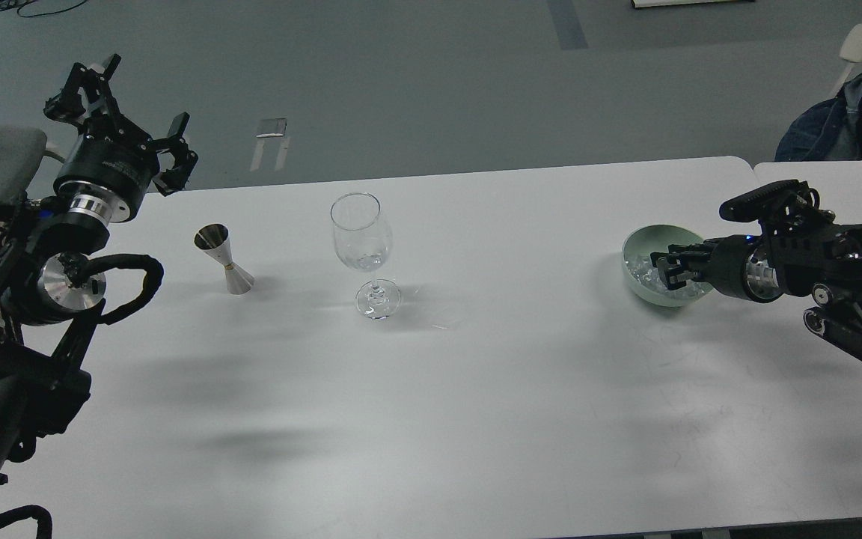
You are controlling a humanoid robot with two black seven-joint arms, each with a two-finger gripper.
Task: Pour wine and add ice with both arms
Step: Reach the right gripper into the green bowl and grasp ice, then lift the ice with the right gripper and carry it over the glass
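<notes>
Claws of my left gripper (126, 105) stand spread wide in the upper left of the frame, raised above the far left corner of the white table (476, 389) and holding nothing. Below it my left arm (49, 277) runs down the left edge, with a round silver joint cap and a black looped cable.

Right of that arm, a small steel jigger (224, 258) stands tilted on the table, its open mouth toward the upper left. Near it, left of centre, a clear stemmed wine glass (362, 251) stands upright; something clear sits in the bottom of its bowl, and I cannot tell whether it is wine or ice.

Well apart, at the right of the frame, a pale green bowl (637, 247) holds the ice (642, 271), a heap of glittering clear chunks. My right gripper (669, 269) reaches in from the right edge, its tips down inside the bowl among the chunks. Its fingers sit close together, but I cannot tell whether they have a piece. My right arm (835, 277) stretches back toward the right edge.
</notes>
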